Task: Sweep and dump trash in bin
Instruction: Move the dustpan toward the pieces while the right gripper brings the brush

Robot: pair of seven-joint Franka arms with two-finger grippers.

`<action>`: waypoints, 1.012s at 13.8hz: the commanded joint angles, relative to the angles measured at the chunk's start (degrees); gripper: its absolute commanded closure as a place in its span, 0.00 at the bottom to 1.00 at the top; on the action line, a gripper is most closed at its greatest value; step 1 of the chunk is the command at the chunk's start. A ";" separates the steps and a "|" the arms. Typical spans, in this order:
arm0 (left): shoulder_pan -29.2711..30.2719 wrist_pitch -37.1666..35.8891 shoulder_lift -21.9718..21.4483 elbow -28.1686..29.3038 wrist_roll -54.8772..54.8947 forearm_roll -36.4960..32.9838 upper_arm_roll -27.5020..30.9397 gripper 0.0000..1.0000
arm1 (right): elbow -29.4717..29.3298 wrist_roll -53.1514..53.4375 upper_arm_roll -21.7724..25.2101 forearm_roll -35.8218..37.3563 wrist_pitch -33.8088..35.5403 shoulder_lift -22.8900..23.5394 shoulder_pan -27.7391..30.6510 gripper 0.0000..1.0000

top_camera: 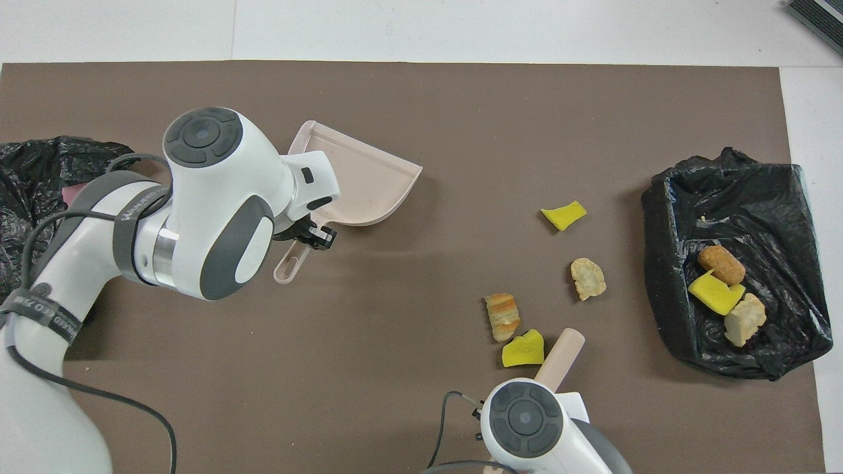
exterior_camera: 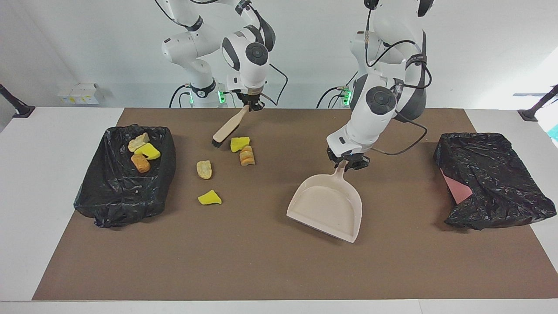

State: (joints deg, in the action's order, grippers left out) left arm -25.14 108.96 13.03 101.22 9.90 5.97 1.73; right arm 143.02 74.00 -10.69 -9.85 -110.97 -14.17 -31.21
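Holding both tools, as I read the two views:
Left hand [exterior_camera: 348, 163]: I see it closed on the neck of the dustpan [exterior_camera: 327, 209] handle, arm bent over mid-worktop; the pan tilts, its open lip turned toward the right arm's end.
Right hand [exterior_camera: 252, 104]: I see it clamped on the top of the brush [exterior_camera: 226, 130] handle; the brush slants down, bristles low beside the yellow chunk nearest the robots.
Loose trash [exterior_camera: 239, 144]: four scraps on the brown mat [exterior_camera: 261, 261], namely a yellow chunk touching a striped bread lump [exterior_camera: 246, 155], a tan lump [exterior_camera: 204, 169], and a yellow wedge [exterior_camera: 209, 198] farthest from the robots.
Bin at right arm's end [exterior_camera: 117, 196]: black-lined; holds three scraps [exterior_camera: 141, 152], one tan, one yellow, one brown.
Bin at left arm's end [exterior_camera: 497, 183]: black liner crumpled over it, pink side showing; contents not visible.
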 commanded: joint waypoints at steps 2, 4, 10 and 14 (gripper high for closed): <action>0.61 0.63 -9.58 10.03 14.06 -2.70 -0.32 1.00 | -1.06 2.47 0.05 -3.95 -11.00 7.38 -1.31 1.00; 0.61 0.02 -12.14 12.41 19.96 -5.25 -0.24 1.00 | -7.11 -0.15 0.32 -2.99 -9.19 11.60 -0.09 1.00; 2.37 0.98 -13.56 16.37 42.99 -10.70 -0.32 1.00 | -20.22 -15.52 0.49 -0.18 -8.04 21.02 9.13 1.00; 0.45 6.25 -11.63 19.10 43.63 -10.98 -0.41 1.00 | -23.65 -26.85 0.49 5.88 -0.68 21.29 9.85 1.00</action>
State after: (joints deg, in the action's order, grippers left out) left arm -23.46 112.14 1.73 118.24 52.83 -3.82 1.37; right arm 122.11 52.53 -9.84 -6.33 -115.86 6.54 -21.70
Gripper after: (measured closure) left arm 0.683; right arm 0.744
